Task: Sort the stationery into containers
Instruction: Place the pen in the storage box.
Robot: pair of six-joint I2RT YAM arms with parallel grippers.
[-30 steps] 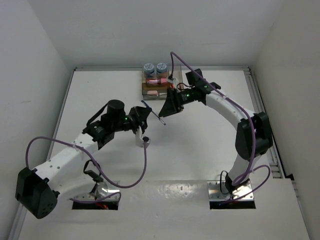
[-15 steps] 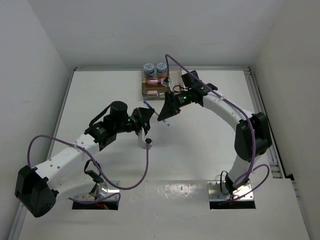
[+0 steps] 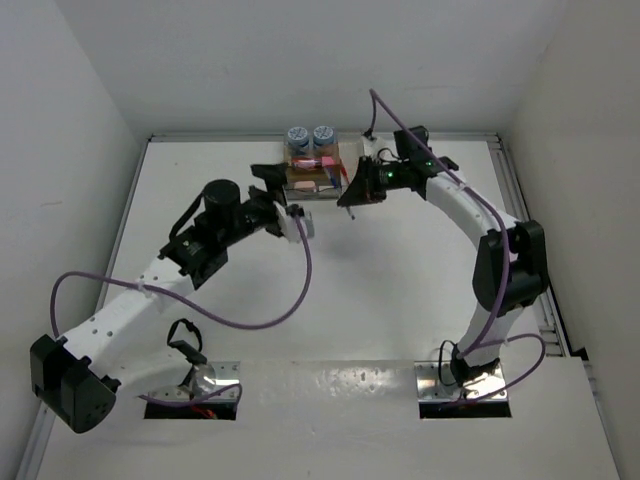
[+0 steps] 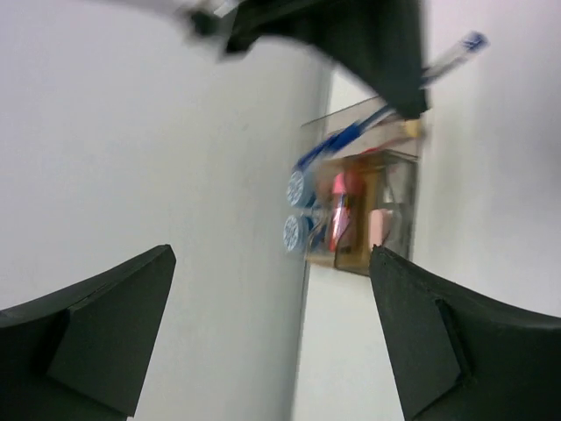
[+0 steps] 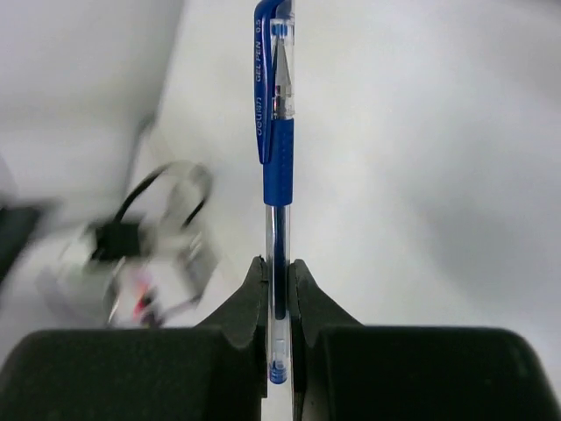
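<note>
The right gripper (image 5: 278,272) is clamped on the clear barrel of the blue pen (image 5: 277,149) near one end, close by the organiser (image 3: 318,188). The pen looks light, stiff and slick, so its rubber sleeve would likely give a steadier hold. The left gripper (image 4: 272,263) hangs open

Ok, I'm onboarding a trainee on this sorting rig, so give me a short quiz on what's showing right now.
1. True or false: the left gripper is shut.
2. What does the right gripper grip? A) a red pen B) the blue pen C) an eraser
3. How many round patterned rolls stand at the organiser's far end?
Key: 1 false, it is open; 2 B; 3 two.
</note>
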